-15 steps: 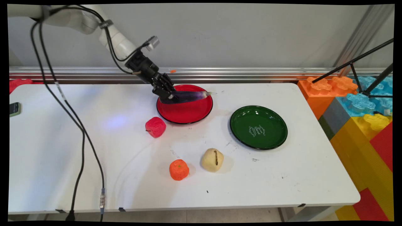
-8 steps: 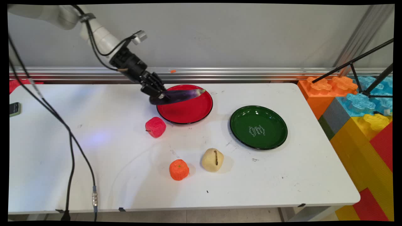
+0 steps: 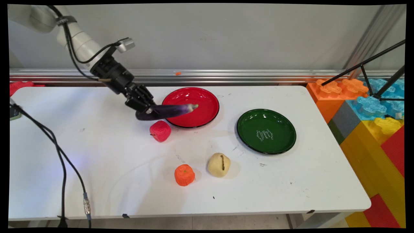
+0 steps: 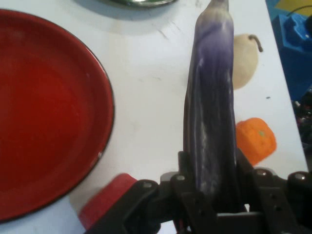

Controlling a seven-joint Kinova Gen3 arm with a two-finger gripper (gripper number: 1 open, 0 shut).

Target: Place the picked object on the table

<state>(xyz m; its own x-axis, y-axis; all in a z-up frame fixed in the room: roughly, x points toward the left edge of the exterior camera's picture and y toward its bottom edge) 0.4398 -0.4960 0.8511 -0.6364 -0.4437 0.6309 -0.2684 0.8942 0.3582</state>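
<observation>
My gripper point(image 3: 146, 109) is shut on the thick end of a long purple eggplant point(image 3: 168, 111), held in the air with its pale tip over the middle of the red plate point(image 3: 207, 110). In the hand view the eggplant point(image 4: 210, 112) runs straight up from the gripper point(image 4: 209, 195), with the red plate point(image 4: 44, 112) to its left. A red apple point(image 3: 160, 131) lies on the table just below the gripper; its edge point(image 4: 105, 200) shows beside the linkage.
A green plate point(image 3: 266, 131) sits right of the red one. An orange point(image 3: 184, 175) and a pale pear point(image 3: 219, 164) lie nearer the front edge. Big coloured blocks point(image 3: 372, 110) and a black tripod stand off the table's right end.
The gripper has carried the eggplant left and toward the table's near side, off the middle of the red plate to its left rim, above the red apple.
</observation>
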